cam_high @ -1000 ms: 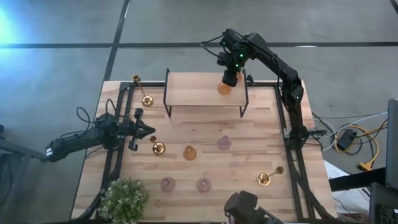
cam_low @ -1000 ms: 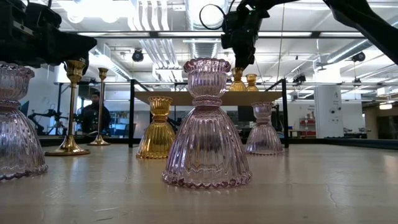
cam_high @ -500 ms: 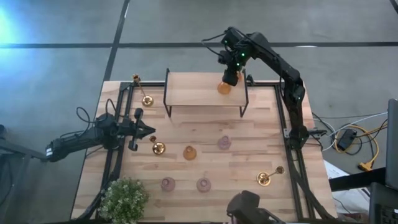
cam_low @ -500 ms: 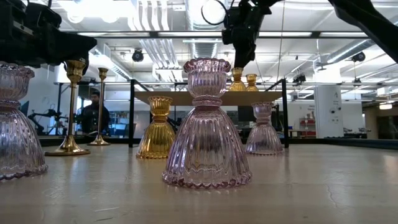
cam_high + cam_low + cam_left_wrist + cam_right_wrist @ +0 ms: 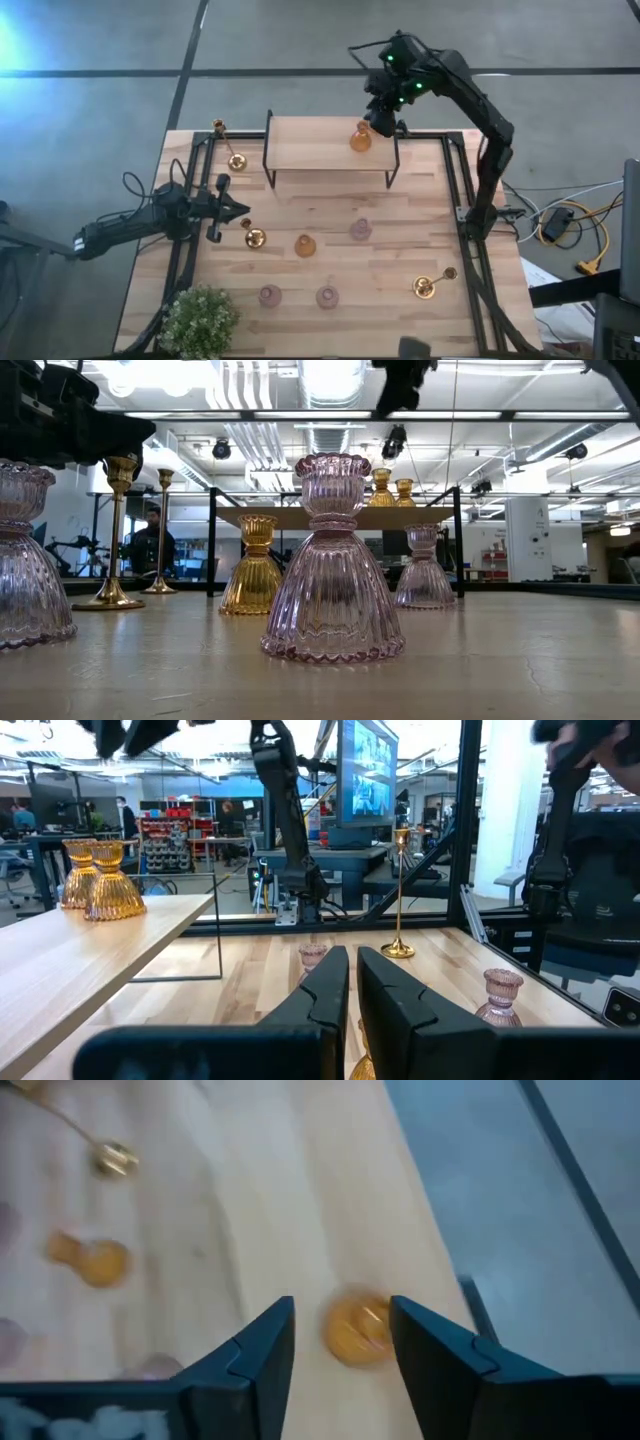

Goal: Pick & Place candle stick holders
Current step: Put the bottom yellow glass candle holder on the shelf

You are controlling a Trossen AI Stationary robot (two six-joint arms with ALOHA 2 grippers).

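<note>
The wooden table [image 5: 400,215] carried a raised shelf [image 5: 310,145]. On the shelf's right end stood what looked like 2 amber holders [image 5: 100,880], though overhead they merged. The right gripper [image 5: 385,118] hung above them, fingers apart, empty. The left gripper [image 5: 240,211] waited closed at the table's left, beside a gold holder [image 5: 254,238].

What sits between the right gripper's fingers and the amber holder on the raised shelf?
Nothing: right wrist view shows open right gripper above amber holder, only air between.
</note>
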